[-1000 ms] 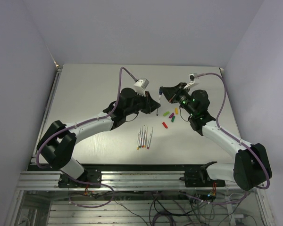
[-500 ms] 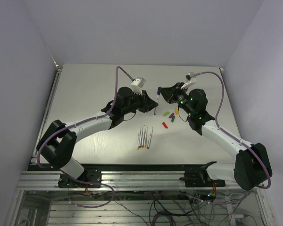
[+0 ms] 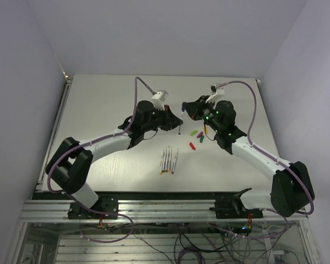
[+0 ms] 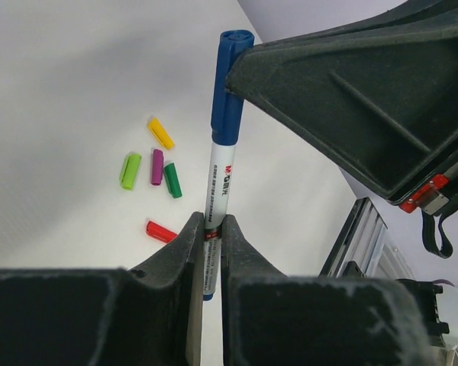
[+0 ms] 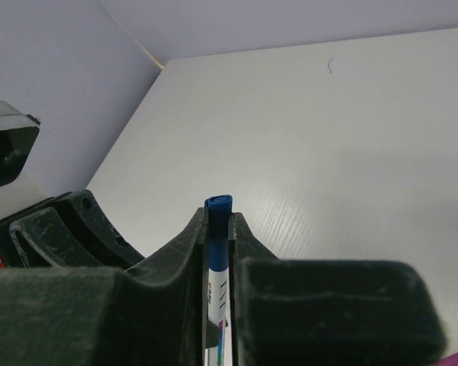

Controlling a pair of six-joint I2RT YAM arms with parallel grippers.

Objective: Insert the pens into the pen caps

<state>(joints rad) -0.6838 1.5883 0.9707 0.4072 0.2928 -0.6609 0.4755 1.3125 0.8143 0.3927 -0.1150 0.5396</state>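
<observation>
My left gripper (image 3: 179, 123) is shut on a white pen (image 4: 217, 191) and holds it upright above the table. A blue cap (image 4: 229, 91) sits on the pen's upper end. My right gripper (image 3: 185, 108) is shut on that blue cap (image 5: 218, 221), with the pen's white body (image 5: 217, 293) running down between its fingers. Five loose caps lie on the table: yellow (image 4: 161, 133), light green (image 4: 130, 170), purple (image 4: 157, 166), dark green (image 4: 172, 180) and red (image 4: 161, 230). Several uncapped pens (image 3: 169, 160) lie side by side nearer the arm bases.
The loose caps (image 3: 199, 136) lie just right of and below the two grippers. The table's back edge and walls are beyond the grippers. A metal rail (image 4: 362, 236) runs along the table's side.
Both grippers have shifted slightly left and down with the pen between them. The right gripper still holds the pen's top end with the blue cap.
</observation>
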